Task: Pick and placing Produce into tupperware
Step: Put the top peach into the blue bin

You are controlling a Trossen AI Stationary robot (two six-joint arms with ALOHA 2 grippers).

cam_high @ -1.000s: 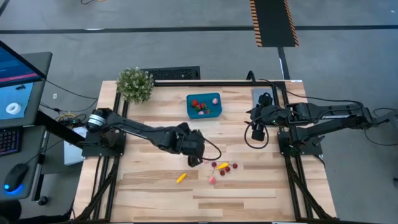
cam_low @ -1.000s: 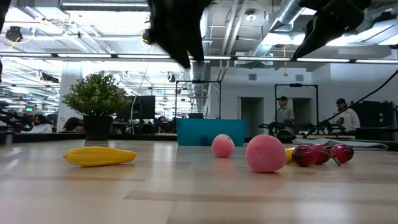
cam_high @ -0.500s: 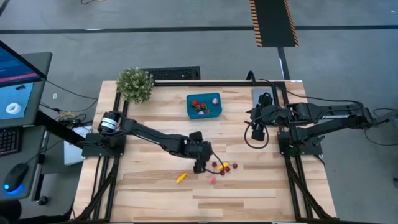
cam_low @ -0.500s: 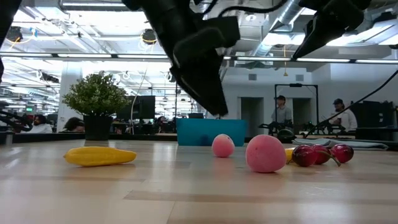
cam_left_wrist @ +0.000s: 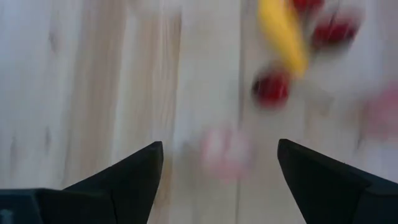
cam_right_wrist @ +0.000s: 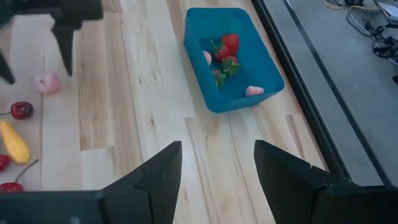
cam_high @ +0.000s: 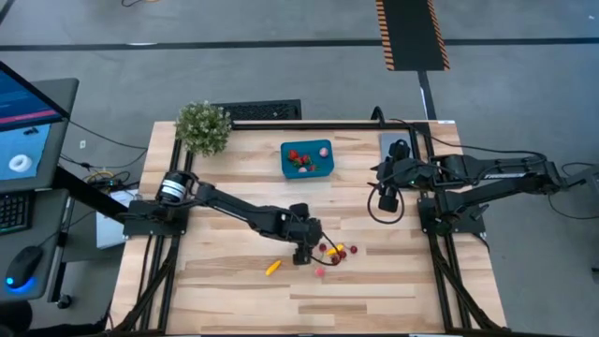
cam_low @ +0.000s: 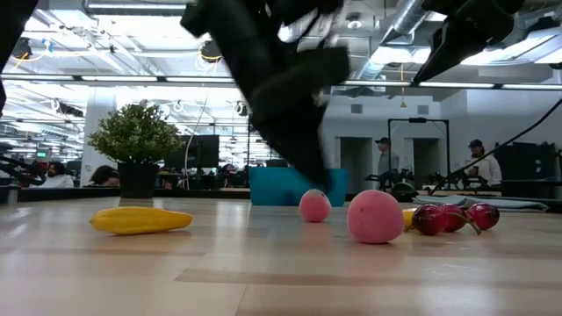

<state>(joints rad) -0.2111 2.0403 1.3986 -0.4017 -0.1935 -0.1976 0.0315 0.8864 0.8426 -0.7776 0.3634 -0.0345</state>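
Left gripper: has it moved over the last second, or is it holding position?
Yes. In the high view the left gripper has moved away from the potted plant toward the loose produce, and now sits open beside it.

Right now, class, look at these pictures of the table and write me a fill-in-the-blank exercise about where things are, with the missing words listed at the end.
The left claw hangs open over a small ____ piece on the table.
The strawberries lie inside the ____ container.
The potted plant stands at the table's far ____ corner in the high view.
The right claw is open and holds ____.

Missing words: pink; teal-blue; left; nothing
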